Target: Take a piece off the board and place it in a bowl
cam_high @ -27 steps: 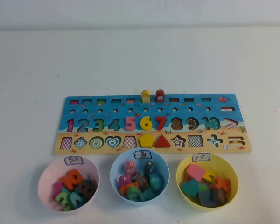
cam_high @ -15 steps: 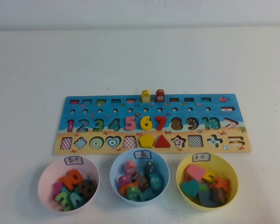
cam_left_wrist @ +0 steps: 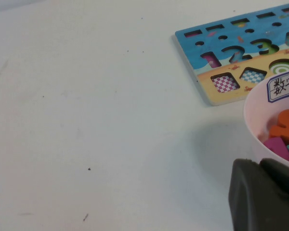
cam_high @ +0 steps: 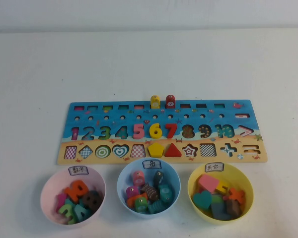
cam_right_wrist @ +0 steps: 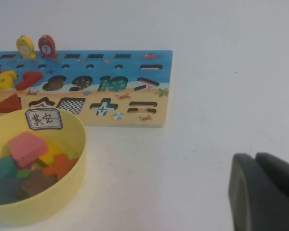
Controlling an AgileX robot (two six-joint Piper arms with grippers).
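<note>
The small red wooden fish-like piece (cam_high: pixel 170 101) with its white round mark stands upright at the far edge of the long blue and sand-coloured wooden puzzle board (cam_high: pixel 161 132), just beside a similar yellow block (cam_high: pixel 155 102) on its left; the right wrist view shows the same red piece (cam_right_wrist: pixel 46 46) proud of the board, clear on the side away from the yellow one. It looks light, rigid and smooth-painted, so it should lift with little force but could slip or twist under a loose pinch; the best hold seems to be across its flat faces, high on the body, coming from above so the fingers miss the yellow neighbour; if it sits on a peg, a straight upward pull is the safer judgement.

The light blue round plastic bowl (cam_high: pixel 148 186) with a white label on its rim sits just in front of the board's middle, between a pink bowl (cam_high: pixel 73 195) and a yellow bowl (cam_high: pixel 220 193), already holding several pieces.

The left gripper (cam_left_wrist: pixel 265 195) hangs low just beside the pink bowl; the right gripper (cam_right_wrist: pixel 265 192) hangs over bare table, beyond the yellow bowl; both are well apart from the red piece. Only a dark corner of each shows, but both are closed; nothing is seen in their grasp.
</note>
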